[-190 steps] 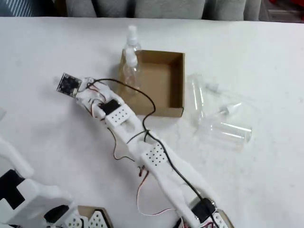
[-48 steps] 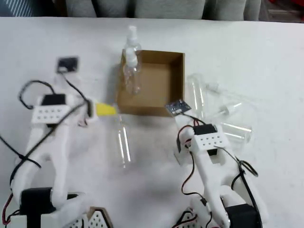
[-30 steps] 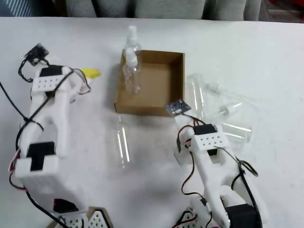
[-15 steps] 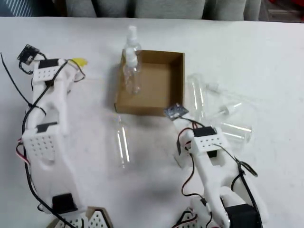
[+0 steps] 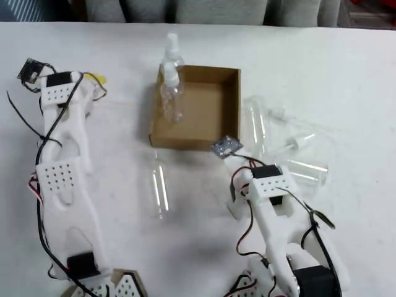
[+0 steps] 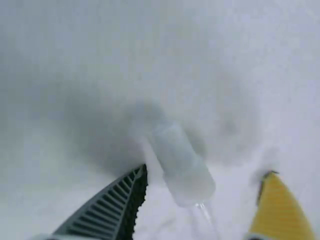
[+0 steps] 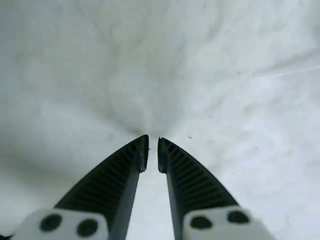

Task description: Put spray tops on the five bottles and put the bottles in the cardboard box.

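My left gripper (image 6: 205, 172) is open at the far left of the table, and its yellow finger (image 5: 96, 78) shows in the high view. A white spray top (image 6: 181, 162) lies on the table between the fingers, nearer the grey one. My right gripper (image 7: 153, 149) is shut over bare table, just in front of the cardboard box (image 5: 210, 108). One capped bottle (image 5: 171, 93) leans inside the box at its left wall. Another capped bottle (image 5: 171, 48) stands behind it. An uncapped bottle (image 5: 159, 184) lies in front of the box.
Several clear bottles (image 5: 296, 171) and loose spray tops (image 5: 296, 142) lie in a cluster right of the box. The right arm (image 5: 272, 204) stands between that cluster and the lying bottle. Chairs line the table's far edge.
The left arm has swung from the box's front left corner out to the far left of the table. The right arm has swung back from left of the box to its front right corner.
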